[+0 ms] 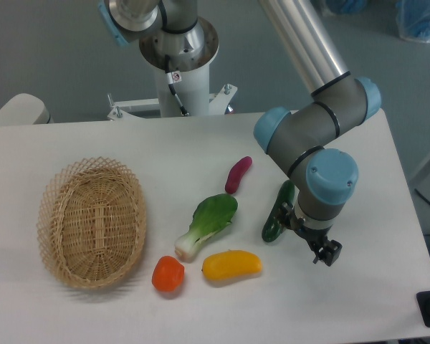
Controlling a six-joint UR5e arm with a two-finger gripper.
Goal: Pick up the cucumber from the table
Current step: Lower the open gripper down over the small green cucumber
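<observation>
White table (93, 140) fills the view, with a grey floor behind it. Toward its right edge lies the cucumber (278, 211), dark green and tilted, its right side partly hidden by the arm's wrist. The gripper (301, 221) sits right beside it, pointing down; its fingers are apart. A wicker basket (93, 222) rests near the left edge

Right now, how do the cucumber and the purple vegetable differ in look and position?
The cucumber is dark green and glossy; the purple vegetable is magenta and duller. The cucumber lies right beside the robot's wrist, partly hidden by it; the purple vegetable lies clear, farther back and to the left in the image. Both are elongated, though the cucumber is longer, and lie on the white table.
</observation>
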